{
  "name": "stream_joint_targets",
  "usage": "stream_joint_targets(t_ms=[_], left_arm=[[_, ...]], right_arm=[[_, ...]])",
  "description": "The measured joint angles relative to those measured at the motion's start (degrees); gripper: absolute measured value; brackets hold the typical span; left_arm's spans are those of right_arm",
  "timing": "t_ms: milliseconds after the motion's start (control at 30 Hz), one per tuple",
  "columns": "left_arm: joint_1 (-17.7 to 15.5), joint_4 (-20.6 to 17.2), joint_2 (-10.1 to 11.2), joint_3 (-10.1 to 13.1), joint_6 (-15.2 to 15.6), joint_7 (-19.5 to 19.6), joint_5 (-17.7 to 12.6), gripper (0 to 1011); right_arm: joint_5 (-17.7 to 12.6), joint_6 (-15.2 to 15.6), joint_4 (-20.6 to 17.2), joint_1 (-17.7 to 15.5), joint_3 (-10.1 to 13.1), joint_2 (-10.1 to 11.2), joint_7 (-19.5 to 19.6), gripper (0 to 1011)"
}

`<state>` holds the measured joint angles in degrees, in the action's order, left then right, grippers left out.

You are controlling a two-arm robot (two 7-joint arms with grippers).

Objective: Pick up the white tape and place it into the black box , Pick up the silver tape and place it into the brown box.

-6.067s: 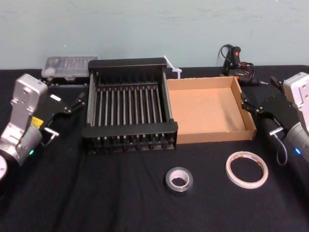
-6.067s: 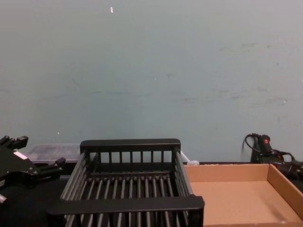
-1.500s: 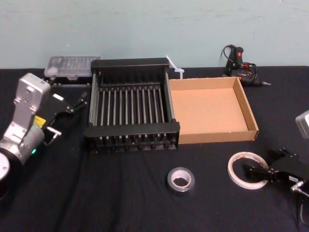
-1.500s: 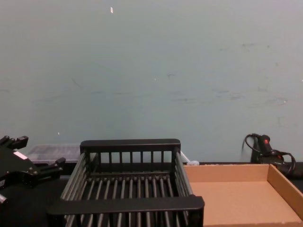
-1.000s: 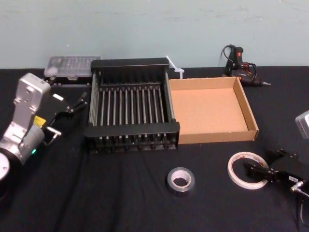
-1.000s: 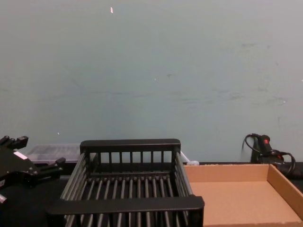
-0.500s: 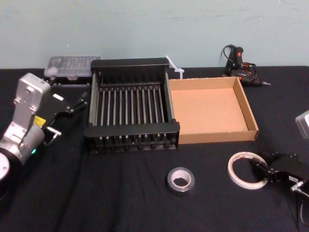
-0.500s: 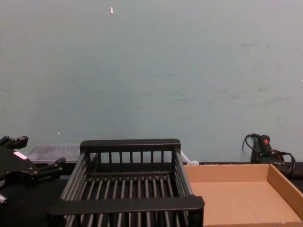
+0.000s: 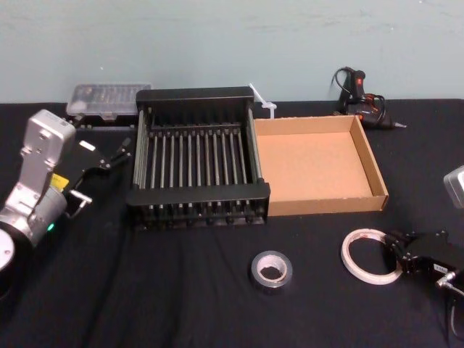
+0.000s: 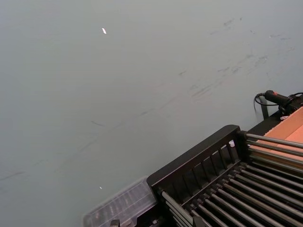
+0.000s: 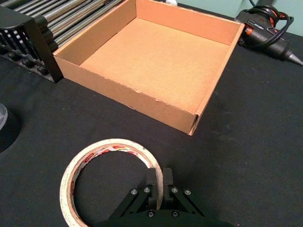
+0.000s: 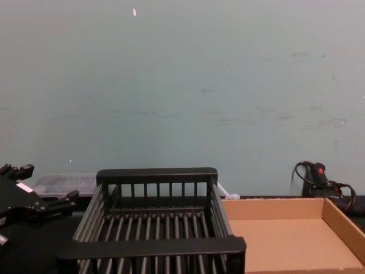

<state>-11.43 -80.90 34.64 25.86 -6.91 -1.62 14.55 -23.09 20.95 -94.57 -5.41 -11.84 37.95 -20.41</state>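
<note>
The right gripper [image 11: 159,182] is sitting low over the worktop [image 9: 181,290] at its near right, its two fingers [image 11: 151,182] pinching the right edge of the white tape [image 11: 111,178] between them, one finger inside the ring and one outside. The white tape is lying flat on the black cloth, in front of the brown box [image 9: 317,165] and apart from it. To the tape's left, well apart from it, the silver tape [image 9: 270,270] is resting flat on the worktop, in front of the seam where the two containers meet. The black box [image 9: 197,167] is standing just beside the brown box, on its left, their walls touching or nearly so. The left gripper [image 9: 109,158] is hanging idle beside the black box's left wall with its fingers spread apart and holding nothing. Behind the brown box, a glue gun [image 9: 359,94] with a coiled cord is lying by the wall, and a clear plastic case [image 9: 107,98] is sitting behind the left arm.
</note>
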Motion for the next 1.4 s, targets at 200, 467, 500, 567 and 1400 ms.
stream_joint_targets(t_ms=[200, 467, 500, 567, 1400], left_arm=[[0.00, 0.00, 0.00, 0.00, 0.00, 0.00, 0.00, 1001], [0.00, 0.00, 0.00, 0.00, 0.00, 0.00, 0.00, 1001], [0.00, 0.00, 0.00, 0.00, 0.00, 0.00, 0.00, 1001], [0.00, 0.00, 0.00, 0.00, 0.00, 0.00, 0.00, 1002], [0.00, 0.00, 0.00, 0.00, 0.00, 0.00, 0.00, 1001]], right_arm=[[0.00, 0.00, 0.00, 0.00, 0.00, 0.00, 0.00, 80], [0.00, 0.01, 0.00, 0.00, 0.00, 0.00, 0.00, 80], [0.00, -0.02, 0.00, -0.01, 0.02, 0.00, -0.03, 81], [-0.01, -0.34, -0.08, -0.13, 0.16, 0.05, -0.30, 81], [-3.01, -1.74, -2.86, 3.50, 1.34, 0.06, -0.07, 80]])
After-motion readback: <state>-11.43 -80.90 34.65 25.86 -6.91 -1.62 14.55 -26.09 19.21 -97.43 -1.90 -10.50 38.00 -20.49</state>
